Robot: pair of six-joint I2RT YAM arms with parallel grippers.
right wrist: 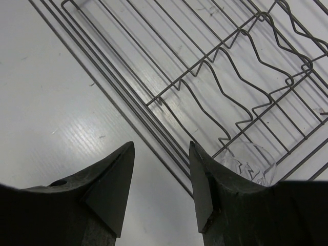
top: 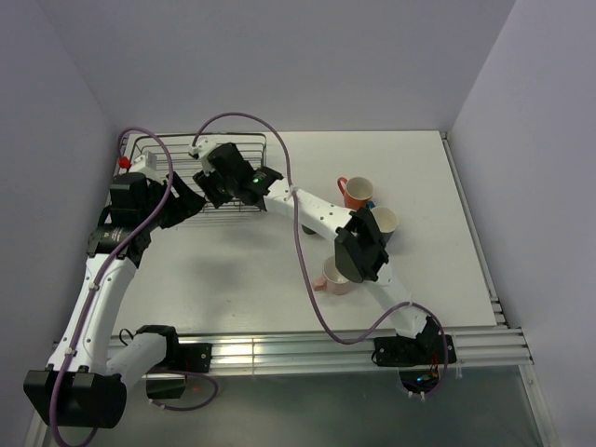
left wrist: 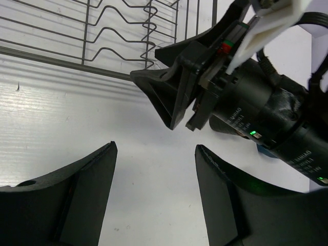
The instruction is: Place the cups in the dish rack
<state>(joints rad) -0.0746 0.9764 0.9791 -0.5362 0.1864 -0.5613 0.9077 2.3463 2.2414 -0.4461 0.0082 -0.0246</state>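
I read this as the point between two loads. The glass tumbler stands inside the dish rack, just behind the near wires, partly hidden by one finger of my right gripper. That gripper hangs over the rack's near edge with its jaws apart and nothing between them. The left gripper hovers over the table just beside the rack, also spread wide and empty. The mugs are well away on the right side of the table: the orange mug, a dark mug next to it, and the pink mug half under the right arm. A sliver of blue between the first two is probably the dark one's handle. Next I'd lift the right arm clear of the wires and swing it to the nearest mug, keeping its elbow off the pink one.
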